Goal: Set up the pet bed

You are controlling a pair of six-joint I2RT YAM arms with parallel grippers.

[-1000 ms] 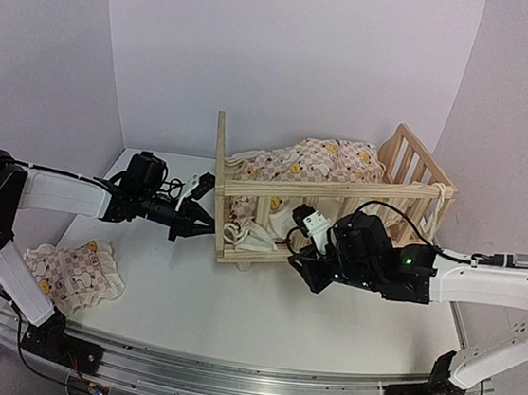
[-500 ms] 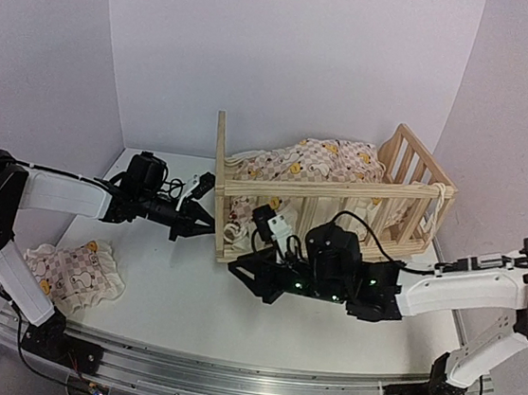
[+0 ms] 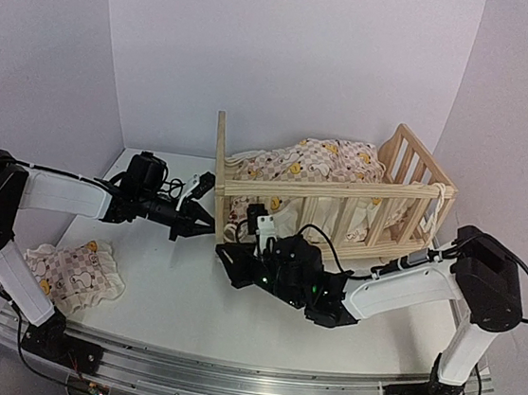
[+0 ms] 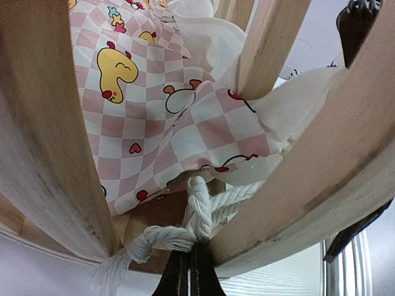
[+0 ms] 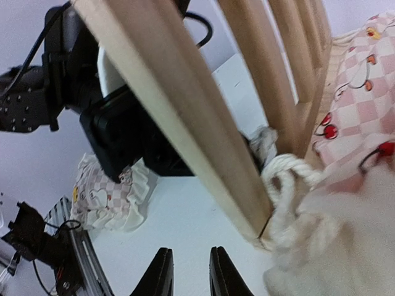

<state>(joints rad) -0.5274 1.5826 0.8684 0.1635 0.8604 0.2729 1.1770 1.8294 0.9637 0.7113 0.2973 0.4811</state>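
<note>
Your pet bed (image 3: 341,189) stands upright at back-centre of the table (image 3: 185,308). Its checked cushion (image 3: 321,158) is heaped inside, w/ white ruffle showing btwn the front slats at the left end.

Your left gripper (image 3: 206,220) is at the frame's near-left corner post. It's fully closed, tips together right under the white rope (image 4: 199,206) knotted at that corner. On the wrist cam the tips touch the knot, but you can't tell whether a strand is actually pinched.

Your right gripper (image 5: 189,254) hangs just in front of that same corner, well above the table. Its 2 fingers stand a narrow gap apart w/ nothing btwn them. In its wrist view, rope & ruffle lie up-right of it, near but not touching.

1 small matching pillow (image 3: 74,271) lies on the table well left of the frame.
</note>
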